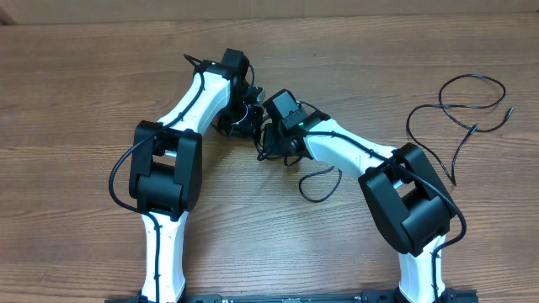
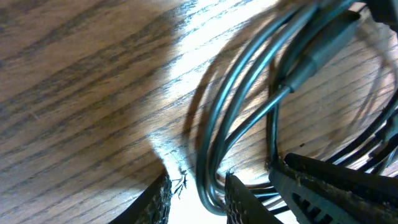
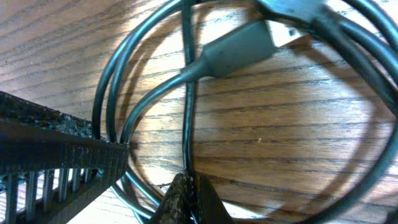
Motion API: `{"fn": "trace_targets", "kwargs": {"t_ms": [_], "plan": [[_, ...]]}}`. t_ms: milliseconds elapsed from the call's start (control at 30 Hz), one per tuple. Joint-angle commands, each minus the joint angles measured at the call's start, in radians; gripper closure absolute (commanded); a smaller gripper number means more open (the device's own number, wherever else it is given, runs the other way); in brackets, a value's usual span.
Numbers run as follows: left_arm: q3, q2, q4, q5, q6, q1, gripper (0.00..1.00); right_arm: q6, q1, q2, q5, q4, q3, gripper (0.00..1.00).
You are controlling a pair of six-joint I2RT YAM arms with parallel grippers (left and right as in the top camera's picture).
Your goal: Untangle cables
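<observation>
Black cables [image 3: 188, 118] sit bunched at mid-table, right btwn the two wrists: thin cords coiled in overlapping loops, w/ a grey plug [image 3: 239, 51], silvery at its tip, lying across the top of the coil in the right wrist view. In the overhead, one loop spills out toward the arm bases, just beside the right arm. The right gripper [image 3: 185, 190] is clamped tight, jaws fully together, and a single strand runs straight down into the tips, so it looks pinched there. The left gripper [image 2: 196, 198] is a diff story: its fingers stand partway apart and a couple of strands curve thru the gap, hugging one finger and clear of the other, so it's around the bundle, not squeezing it. Well apart on the right side, a stray cable [image 1: 472, 77] lies by itself on the wood table [image 1: 84, 67], prob. one already freed, tho that's only my read. Step in hand, I reckon: working the central knot, right anchoring one strand while left sits loose for a bite. Next move calls for left to close on a diff strand than right's. Then both draw apart slow and low, so the loops slide thru rather than cinch. Watch that plug, it could snag on a loop. Progress looks partway at best, since several loops overlap.
</observation>
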Motion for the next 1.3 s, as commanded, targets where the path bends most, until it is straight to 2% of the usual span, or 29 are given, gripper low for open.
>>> {"fn": "trace_targets", "kwargs": {"t_ms": [0, 67, 200, 467, 533, 633, 800, 867, 1067, 1167, 1267], "plan": [[-0.019, 0.039, 0.008, -0.037, 0.002, -0.006, 0.68, -0.015, -0.040, 0.004, -0.106, -0.024, -0.010, 0.96], [-0.019, 0.041, 0.008, -0.037, 0.002, -0.006, 0.62, -0.049, -0.073, -0.009, -0.274, -0.019, 0.002, 0.96], [-0.019, 0.043, 0.010, -0.037, 0.002, -0.006, 0.57, -0.055, -0.126, -0.016, -0.415, -0.020, 0.013, 0.96], [-0.021, 0.050, 0.018, -0.002, 0.002, -0.010, 0.57, -0.056, -0.194, -0.016, -0.598, -0.010, 0.013, 0.96], [-0.021, 0.050, -0.001, 0.008, 0.002, -0.013, 0.56, -0.064, -0.196, -0.016, -0.600, -0.014, 0.013, 0.96], [-0.021, 0.050, -0.035, 0.017, 0.002, -0.014, 0.53, -0.174, -0.195, -0.016, -0.597, -0.031, 0.013, 0.94], [-0.023, 0.050, -0.062, 0.014, 0.001, -0.014, 0.73, -0.195, -0.185, -0.016, -0.472, -0.073, 0.013, 0.86], [-0.033, 0.050, -0.044, 0.013, -0.005, -0.014, 0.75, -0.195, -0.185, -0.015, -0.425, -0.072, 0.013, 0.83], [-0.075, 0.050, 0.005, -0.008, -0.066, -0.014, 0.89, -0.260, -0.174, -0.015, -0.407, -0.065, 0.013, 0.69], [-0.075, 0.050, 0.006, -0.008, -0.066, -0.014, 0.79, -0.294, -0.156, -0.015, -0.406, -0.057, 0.013, 0.65], [-0.075, 0.050, 0.012, -0.007, -0.066, -0.014, 0.78, -0.304, -0.127, -0.015, -0.362, -0.045, 0.013, 0.64]]}}
